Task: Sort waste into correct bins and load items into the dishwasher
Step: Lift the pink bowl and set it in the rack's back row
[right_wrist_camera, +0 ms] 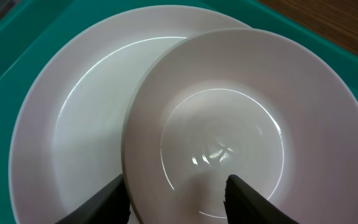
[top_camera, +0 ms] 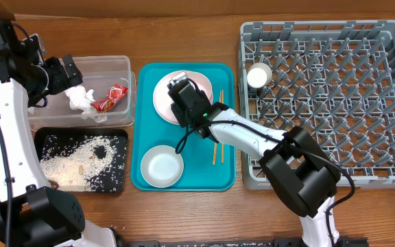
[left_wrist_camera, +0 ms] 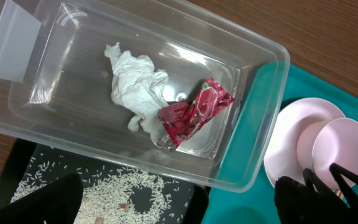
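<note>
My right gripper (top_camera: 182, 92) hangs over the pale pink plate (right_wrist_camera: 73, 124) on the teal tray. Its jaws are open and straddle the rim of the pink bowl (right_wrist_camera: 229, 124) that rests on the plate: one finger is outside the rim, the other inside. My left gripper (top_camera: 64, 72) is open and holds nothing above the clear tub (left_wrist_camera: 253, 155). In the tub lie the white tissue (left_wrist_camera: 135, 87) and the red wrapper (left_wrist_camera: 197, 109). Rice grains (top_camera: 81, 161) with brown scraps cover the black tray (top_camera: 118, 182). A cream cup (top_camera: 258, 75) stands in the grey dish rack (top_camera: 321, 27).
On the teal tray (top_camera: 149, 130) a small white bowl (top_camera: 162, 166) sits at the front left. Two chopsticks (top_camera: 217, 147) lie along its right side, partly under my right arm. The rack fills the table's right side.
</note>
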Robot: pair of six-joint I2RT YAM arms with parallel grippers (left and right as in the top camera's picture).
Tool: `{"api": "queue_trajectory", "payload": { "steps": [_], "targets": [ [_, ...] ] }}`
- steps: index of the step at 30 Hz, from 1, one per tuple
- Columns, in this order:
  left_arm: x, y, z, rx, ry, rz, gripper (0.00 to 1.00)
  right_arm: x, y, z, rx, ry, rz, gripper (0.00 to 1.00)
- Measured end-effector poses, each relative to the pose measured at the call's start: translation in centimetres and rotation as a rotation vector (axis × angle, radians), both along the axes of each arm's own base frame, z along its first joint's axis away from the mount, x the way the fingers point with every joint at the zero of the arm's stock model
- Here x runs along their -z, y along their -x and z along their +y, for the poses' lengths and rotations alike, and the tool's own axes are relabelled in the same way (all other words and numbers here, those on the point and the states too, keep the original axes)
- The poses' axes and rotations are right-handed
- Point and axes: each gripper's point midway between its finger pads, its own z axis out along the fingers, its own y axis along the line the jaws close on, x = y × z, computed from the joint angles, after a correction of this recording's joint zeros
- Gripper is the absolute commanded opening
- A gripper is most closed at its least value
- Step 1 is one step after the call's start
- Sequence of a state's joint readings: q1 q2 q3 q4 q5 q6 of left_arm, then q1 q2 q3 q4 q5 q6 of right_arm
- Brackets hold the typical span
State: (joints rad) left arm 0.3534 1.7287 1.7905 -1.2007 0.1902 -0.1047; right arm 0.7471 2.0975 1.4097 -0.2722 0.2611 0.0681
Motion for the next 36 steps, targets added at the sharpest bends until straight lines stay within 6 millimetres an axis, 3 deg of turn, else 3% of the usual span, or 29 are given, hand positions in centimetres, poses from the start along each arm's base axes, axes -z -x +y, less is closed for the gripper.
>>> {"api": "queue_trajectory", "payload": {
  "steps": [7,19,27,31,33,34,36],
  "targets": [
    [0.0,0.0,0.0,0.000,0.000,0.000,1.00,-0.1,-0.2,-0.4,0.000,0.029,-0.018,0.52],
    [0.0,0.0,0.0,0.000,0.000,0.000,1.00,0.1,-0.1,-0.7,-0.020,0.062,-0.017,0.16],
    [0.0,0.0,0.0,0.000,0.000,0.000,1.00,-1.2,-0.6,-0.1,-0.020,0.024,-0.053,0.04],
    [0.0,0.0,0.0,0.000,0.000,0.000,1.00,-5.3,-0.5,0.1,-0.026,-0.036,-0.103,0.04],
    [0.0,0.0,0.0,0.000,0.000,0.000,1.00,-10.4,-0.1,0.3,-0.042,-0.114,-0.160,0.04],
    [0.0,0.0,0.0,0.000,0.000,0.000,1.00,-11.4,0.0,0.3,-0.046,-0.129,-0.170,0.04],
    [0.0,0.0,0.0,0.000,0.000,0.000,1.00,-15.3,0.5,-0.1,-0.055,-0.190,-0.211,0.04]
  ]
}}
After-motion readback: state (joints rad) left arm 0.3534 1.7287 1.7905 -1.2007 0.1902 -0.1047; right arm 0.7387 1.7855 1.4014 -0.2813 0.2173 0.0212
